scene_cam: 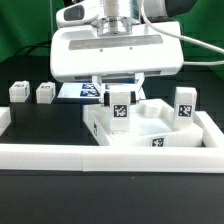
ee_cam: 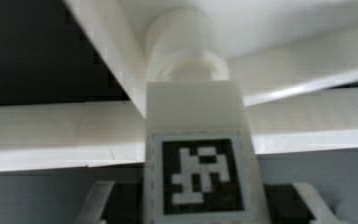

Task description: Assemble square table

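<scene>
A white leg (scene_cam: pixel 120 108) with a black-and-white tag stands upright, and my gripper (scene_cam: pixel 120 98) is shut on it from above. It sits over the corner of the white square table top (scene_cam: pixel 150 130) towards the exterior view's left. In the wrist view the same leg (ee_cam: pixel 197 140) fills the middle between my fingers (ee_cam: pixel 108 200), its far end against the table top (ee_cam: pixel 87 140). My gripper (ee_cam: pixel 197 206) holds it by the sides left and right of the tag. A second leg (scene_cam: pixel 184 103) stands upright at the top's far right corner. Two more legs (scene_cam: pixel 18 92) (scene_cam: pixel 45 93) lie on the black table at the left.
The long low white border wall (scene_cam: pixel 60 155) runs along the front, with the table top pushed against it. The marker board (scene_cam: pixel 80 90) lies flat behind my gripper. The arm's wide white body (scene_cam: pixel 115 55) hangs over the middle and hides what lies behind it.
</scene>
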Robot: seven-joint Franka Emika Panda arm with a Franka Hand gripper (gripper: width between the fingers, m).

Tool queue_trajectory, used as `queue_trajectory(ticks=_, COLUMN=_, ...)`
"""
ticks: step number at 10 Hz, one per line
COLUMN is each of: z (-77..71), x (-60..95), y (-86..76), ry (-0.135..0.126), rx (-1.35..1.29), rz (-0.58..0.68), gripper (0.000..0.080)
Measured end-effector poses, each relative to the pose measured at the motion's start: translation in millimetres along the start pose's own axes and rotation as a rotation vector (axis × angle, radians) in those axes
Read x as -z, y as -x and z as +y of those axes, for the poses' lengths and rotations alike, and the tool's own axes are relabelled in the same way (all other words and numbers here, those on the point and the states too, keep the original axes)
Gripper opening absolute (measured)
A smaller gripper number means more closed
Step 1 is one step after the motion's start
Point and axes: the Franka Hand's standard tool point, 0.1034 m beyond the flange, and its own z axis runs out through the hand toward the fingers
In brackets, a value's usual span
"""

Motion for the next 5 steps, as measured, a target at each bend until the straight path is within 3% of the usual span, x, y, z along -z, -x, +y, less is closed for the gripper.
queue_trajectory(ticks=2, z=-7.9, x=-0.7, y=-1.4, ry=-0.019, rx=-0.003, rz=-0.024, gripper=0.0291)
queue_trajectory(ticks=5, z=-12.8, x=-3.5, y=-4.3, ry=-0.025, rx=-0.011, rz=-0.021, gripper=0.0291)
